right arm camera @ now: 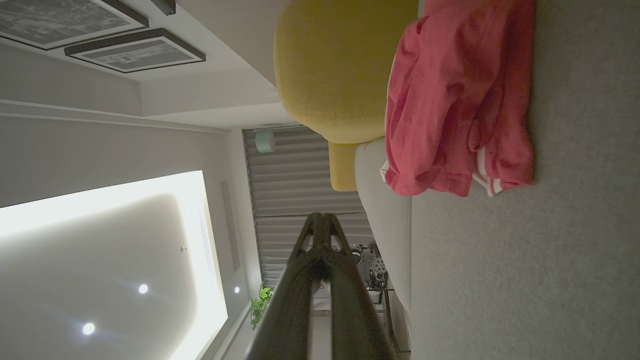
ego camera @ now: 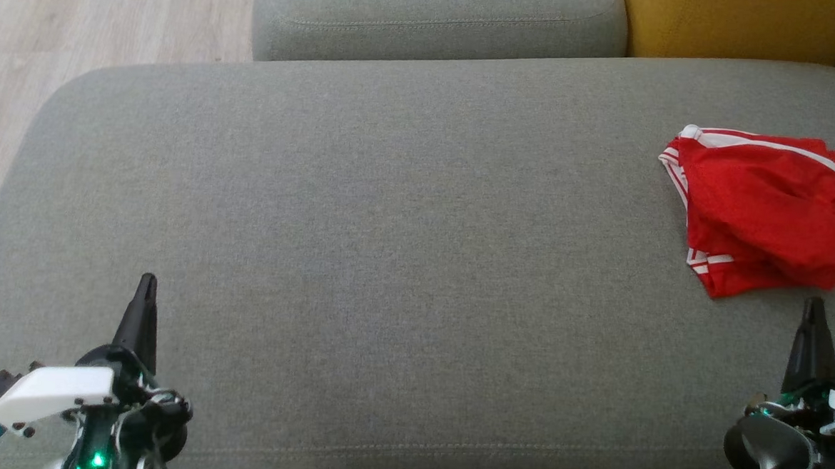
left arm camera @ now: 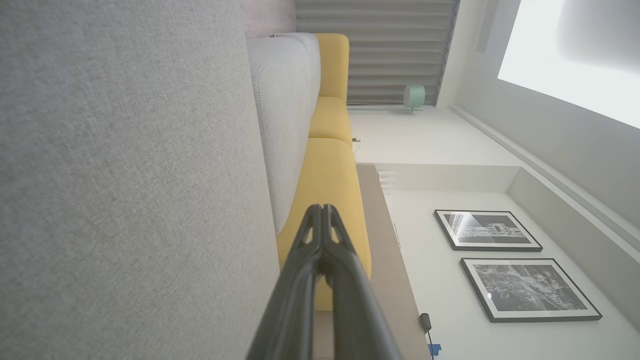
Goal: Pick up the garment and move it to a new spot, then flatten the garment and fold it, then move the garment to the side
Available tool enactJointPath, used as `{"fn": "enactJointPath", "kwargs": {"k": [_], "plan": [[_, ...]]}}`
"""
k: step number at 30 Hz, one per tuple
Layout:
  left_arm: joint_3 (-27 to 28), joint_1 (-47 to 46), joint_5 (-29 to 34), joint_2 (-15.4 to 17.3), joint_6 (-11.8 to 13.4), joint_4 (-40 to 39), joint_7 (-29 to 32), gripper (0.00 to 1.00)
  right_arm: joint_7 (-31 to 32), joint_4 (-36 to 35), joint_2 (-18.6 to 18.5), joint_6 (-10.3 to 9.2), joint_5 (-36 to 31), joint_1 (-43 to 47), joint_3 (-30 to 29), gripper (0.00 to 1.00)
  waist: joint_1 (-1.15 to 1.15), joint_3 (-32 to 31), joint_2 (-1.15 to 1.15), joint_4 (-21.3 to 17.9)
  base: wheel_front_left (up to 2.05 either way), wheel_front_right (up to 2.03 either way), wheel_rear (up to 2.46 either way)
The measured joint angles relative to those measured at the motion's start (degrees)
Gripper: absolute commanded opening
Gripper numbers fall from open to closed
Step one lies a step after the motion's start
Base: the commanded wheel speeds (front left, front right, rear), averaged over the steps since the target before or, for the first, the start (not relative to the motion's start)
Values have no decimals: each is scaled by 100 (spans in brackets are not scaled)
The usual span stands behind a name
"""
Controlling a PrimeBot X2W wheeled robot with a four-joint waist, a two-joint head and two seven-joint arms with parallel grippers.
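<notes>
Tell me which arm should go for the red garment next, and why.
Right, most likely. The right tool, shut, sits just below the red garment in the head view; the left tool, also shut, is far across the grey cushion.

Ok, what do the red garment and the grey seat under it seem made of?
The red garment: thin, smooth cloth with a slight sheen, probably a synthetic sports fabric; it lies in soft folds, white stripes along its edges. The grey seat: padded, covered in matt woven upholstery cloth; fine weave grain and a stitched seam show.
</notes>
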Motion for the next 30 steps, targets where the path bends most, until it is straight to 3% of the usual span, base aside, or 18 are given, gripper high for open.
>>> {"fn": "enactJointPath", "kwargs": {"k": [30], "plan": [[42, -1, 10, -33, 0, 2, 44, 0, 41, 1, 7, 0, -9, -2, -57, 0, 0, 0, 0, 0, 0, 0, 0]]}}
